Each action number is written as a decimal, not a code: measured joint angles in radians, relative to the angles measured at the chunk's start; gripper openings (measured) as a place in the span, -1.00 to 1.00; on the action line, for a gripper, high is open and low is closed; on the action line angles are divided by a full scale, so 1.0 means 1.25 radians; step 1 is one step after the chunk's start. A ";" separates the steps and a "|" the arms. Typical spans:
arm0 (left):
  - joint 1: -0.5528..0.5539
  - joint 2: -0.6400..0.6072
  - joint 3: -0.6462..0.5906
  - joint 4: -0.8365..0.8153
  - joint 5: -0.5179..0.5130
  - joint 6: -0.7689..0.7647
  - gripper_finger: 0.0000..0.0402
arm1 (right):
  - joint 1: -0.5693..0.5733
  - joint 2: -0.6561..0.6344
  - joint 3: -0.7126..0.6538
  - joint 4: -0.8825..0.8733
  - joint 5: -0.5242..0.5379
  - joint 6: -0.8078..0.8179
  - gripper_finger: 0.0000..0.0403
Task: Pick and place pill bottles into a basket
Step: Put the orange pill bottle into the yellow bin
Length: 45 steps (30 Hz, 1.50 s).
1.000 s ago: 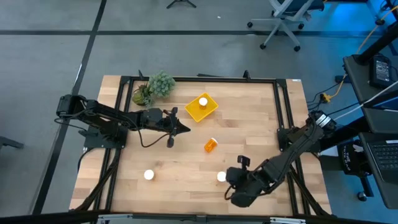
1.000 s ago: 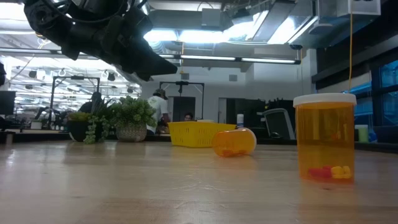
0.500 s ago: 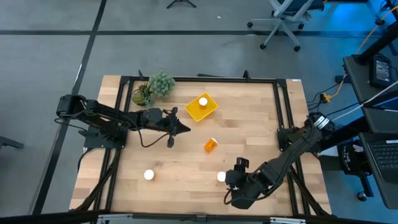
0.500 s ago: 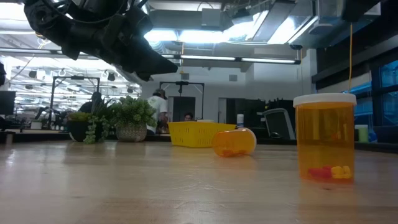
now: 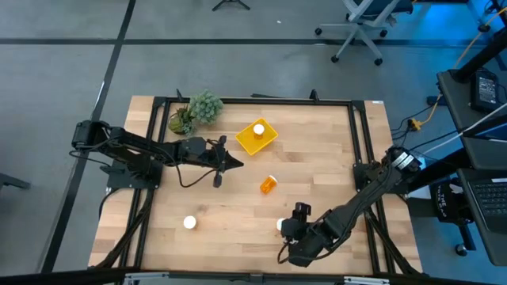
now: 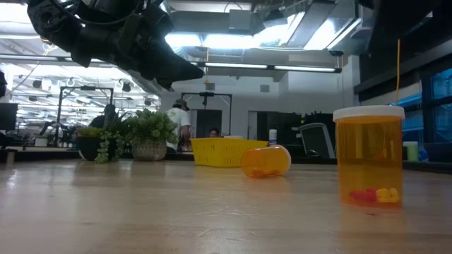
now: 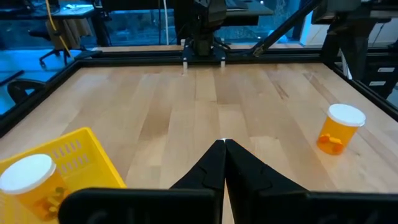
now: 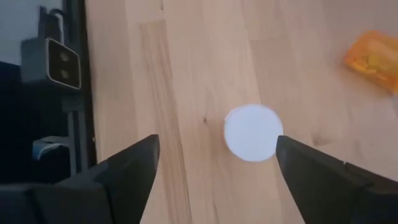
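Four orange pill bottles with white caps show. One stands in the yellow basket [image 5: 257, 137] at the far middle, its cap [image 5: 258, 129] up. Another lies on its side [image 5: 269, 184] at mid-table. A third stands near the front left [image 5: 189, 223]. The fourth stands near the front [image 6: 369, 156]. My right gripper [image 8: 217, 149] hovers open above it, and its white cap [image 8: 252, 132] shows between the fingers, nearer one of them, untouched. My left gripper [image 7: 222, 148] is shut on nothing, above the table, on the near side of the basket [image 7: 68, 155].
A potted green plant [image 5: 196, 111] stands at the far left corner. A black frame [image 5: 253, 100] runs around the table. A small camera post [image 8: 61, 59] stands at the near edge. Bare wood lies between the bottles.
My right gripper has moved toward the table's left edge, over the standing bottle near the front, so that it now partly covers the white cap in the high view. The bottles have stayed in place.
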 joint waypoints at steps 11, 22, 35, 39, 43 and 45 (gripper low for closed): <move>0.000 0.000 0.000 0.000 0.000 0.006 -0.97 | -0.030 0.059 0.000 -0.017 0.009 0.030 0.61; 0.000 0.000 0.000 0.000 0.001 0.005 -0.96 | -0.042 0.090 0.000 -0.034 0.010 0.031 0.61; 0.000 0.000 0.000 0.000 0.002 0.000 -0.97 | -0.046 0.090 -0.083 0.090 0.022 0.045 0.61; 0.000 0.000 0.000 0.000 0.002 0.000 -0.99 | -0.046 0.090 -0.102 0.139 0.023 0.032 0.61; 0.000 0.000 0.000 0.000 0.002 0.000 -0.98 | -0.046 0.090 -0.133 0.175 0.026 0.033 0.61; 0.000 0.000 0.000 0.000 0.002 0.000 -0.97 | -0.046 0.090 -0.139 0.197 0.030 0.031 0.61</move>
